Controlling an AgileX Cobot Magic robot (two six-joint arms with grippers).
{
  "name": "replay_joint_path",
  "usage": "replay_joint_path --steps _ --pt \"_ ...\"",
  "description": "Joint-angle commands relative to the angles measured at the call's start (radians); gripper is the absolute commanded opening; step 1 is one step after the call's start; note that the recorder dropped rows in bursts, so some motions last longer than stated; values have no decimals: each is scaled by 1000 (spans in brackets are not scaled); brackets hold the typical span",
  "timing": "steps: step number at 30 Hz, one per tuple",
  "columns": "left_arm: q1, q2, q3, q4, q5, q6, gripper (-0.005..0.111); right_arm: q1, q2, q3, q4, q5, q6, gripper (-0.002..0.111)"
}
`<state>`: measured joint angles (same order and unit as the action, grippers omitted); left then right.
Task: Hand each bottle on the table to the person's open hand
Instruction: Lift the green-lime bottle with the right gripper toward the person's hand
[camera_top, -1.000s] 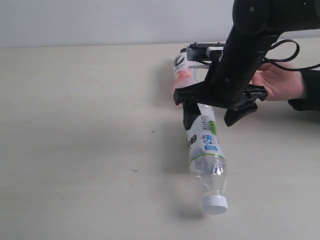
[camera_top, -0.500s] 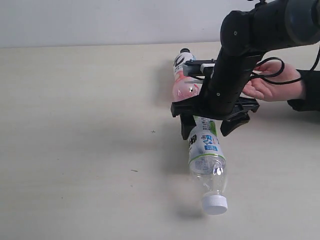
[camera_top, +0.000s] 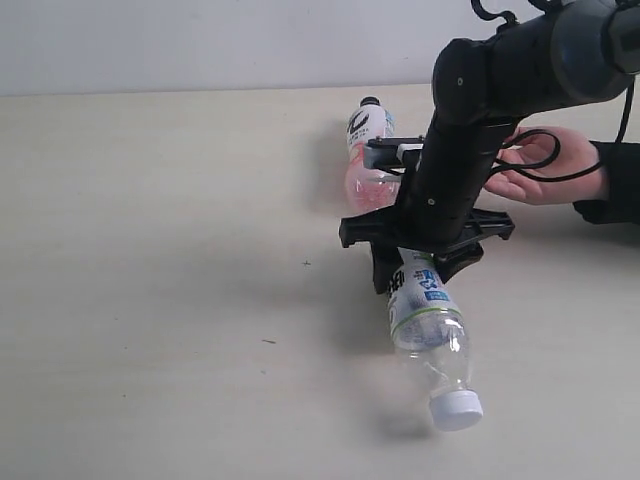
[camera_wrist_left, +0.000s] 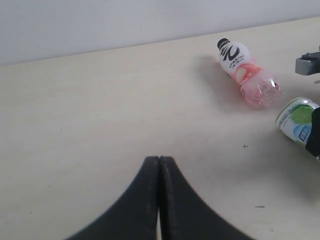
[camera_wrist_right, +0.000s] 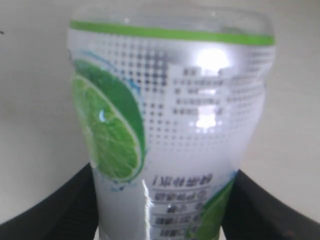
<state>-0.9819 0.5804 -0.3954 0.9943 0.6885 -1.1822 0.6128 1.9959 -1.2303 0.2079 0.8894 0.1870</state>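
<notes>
A clear bottle with a green-and-white label (camera_top: 430, 325) lies on the table (camera_top: 150, 250), its white cap (camera_top: 457, 408) pointing toward the front edge. My right gripper (camera_top: 418, 272) reaches down over its labelled end. In the right wrist view the black fingers (camera_wrist_right: 55, 205) press both sides of that bottle (camera_wrist_right: 170, 115). The pink bottle with a black cap (camera_top: 366, 155) lies just behind the arm. The person's open hand (camera_top: 548, 165) waits palm up at the right edge. My left gripper (camera_wrist_left: 159, 161) is shut and empty, hovering over bare table, far from the pink bottle (camera_wrist_left: 246, 72).
A pale wall runs along the table's far edge. The person's dark sleeve (camera_top: 615, 180) lies at the right edge. A black cable (camera_top: 540, 150) loops from my right arm in front of the hand. Bare tabletop stretches across the left half.
My right gripper lowered and its fingers closed in on the green-labelled bottle. The bottle swung, its cap shifting right. The left gripper stayed put.
</notes>
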Motion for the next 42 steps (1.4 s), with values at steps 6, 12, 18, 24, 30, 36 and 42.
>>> replay_joint_path --steps 6,12,18,24,30,36,42 --pt "-5 -5 5 8 -5 0 0 3 -56 3 86 44 -84 0" --pt "-5 -5 5 8 -5 0 0 3 -216 3 92 135 -166 0" --pt "-5 -5 5 8 -5 0 0 -23 -394 -49 45 221 -211 0" --pt "-5 -5 5 8 -5 0 0 -141 -415 -180 -4 285 -187 0" --pt "-5 -5 5 8 -5 0 0 -262 -346 -234 -9 287 -187 0" --pt "-5 -5 5 8 -5 0 0 -331 -245 -234 -58 262 -187 0" --pt "-5 -5 5 8 -7 0 0 -333 -156 -234 -62 163 -172 0"
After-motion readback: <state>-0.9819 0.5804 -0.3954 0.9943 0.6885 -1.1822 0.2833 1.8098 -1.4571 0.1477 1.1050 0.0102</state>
